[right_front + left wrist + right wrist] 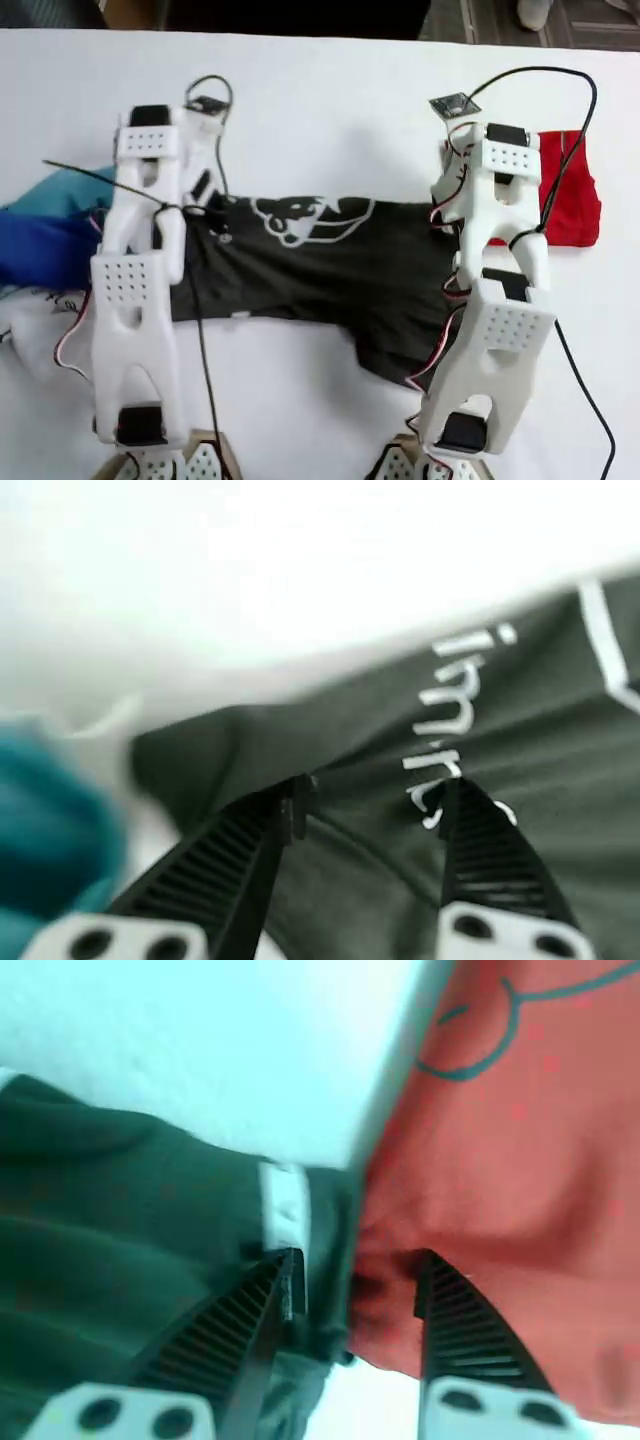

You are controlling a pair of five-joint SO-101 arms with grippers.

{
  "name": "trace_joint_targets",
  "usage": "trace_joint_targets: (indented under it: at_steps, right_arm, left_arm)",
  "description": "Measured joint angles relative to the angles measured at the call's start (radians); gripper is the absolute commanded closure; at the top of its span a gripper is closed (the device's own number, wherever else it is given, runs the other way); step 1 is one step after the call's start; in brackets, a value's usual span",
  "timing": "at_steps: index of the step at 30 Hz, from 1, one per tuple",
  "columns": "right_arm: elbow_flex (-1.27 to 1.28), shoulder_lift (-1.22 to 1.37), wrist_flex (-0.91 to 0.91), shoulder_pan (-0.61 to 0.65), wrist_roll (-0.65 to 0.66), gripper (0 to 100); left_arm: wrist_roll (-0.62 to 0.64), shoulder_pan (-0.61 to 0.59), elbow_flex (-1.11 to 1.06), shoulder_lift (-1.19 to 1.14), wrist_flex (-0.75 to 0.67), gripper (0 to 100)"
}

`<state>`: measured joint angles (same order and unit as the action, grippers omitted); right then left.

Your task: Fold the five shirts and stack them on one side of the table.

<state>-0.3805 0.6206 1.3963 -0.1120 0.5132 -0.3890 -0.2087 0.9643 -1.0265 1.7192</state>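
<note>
A black shirt (320, 270) with a white graphic lies spread across the middle of the table. My left gripper (207, 213) is down at its left end. In the left wrist view that gripper (375, 795) is open, its fingers resting on the black shirt (540, 740) near the white lettering by the edge. My right gripper (453, 218) is at the shirt's right end. In the right wrist view it (355, 1268) is open, one finger on the black shirt (100, 1220) by a white label, the other over the red shirt (520, 1140).
The folded red shirt (575, 200) lies at the right, behind the right arm. A teal shirt (70, 190), a blue shirt (40, 250) and a white shirt (35, 325) are heaped at the left edge. The bare white table (330, 100) stretches behind the arms.
</note>
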Motion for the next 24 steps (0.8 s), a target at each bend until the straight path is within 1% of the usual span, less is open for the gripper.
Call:
trace_joint_targets:
  at_steps: [3,6,10,13,16,19,24]
  right_arm:
    - [-0.014,0.0,0.012,0.0,0.0,80.5]
    - [-0.068,-0.003,0.063,0.0,0.0,80.5]
    - [-0.129,-0.098,0.169,0.015,0.015,80.5]
    - [-0.123,-0.212,0.265,0.054,0.049,80.5]
    - [-0.011,-0.338,0.295,0.083,0.086,80.5]
    - [0.196,-0.477,0.288,0.107,0.15,80.5]
    - [0.632,-0.753,0.173,0.175,0.295,80.5]
  left_arm:
    - [-0.038,-0.038,0.097,-0.008,0.028,76]
    - [-0.054,-0.063,0.155,-0.006,0.041,76]
    - [-0.06,-0.06,0.153,0.002,0.046,76]
    - [-0.06,-0.048,0.089,0.068,0.048,76]
    - [-0.049,-0.037,-0.011,0.18,0.048,76]
    - [-0.035,-0.043,-0.115,0.315,0.048,76]
    - [-0.035,-0.084,-0.33,0.517,0.048,76]
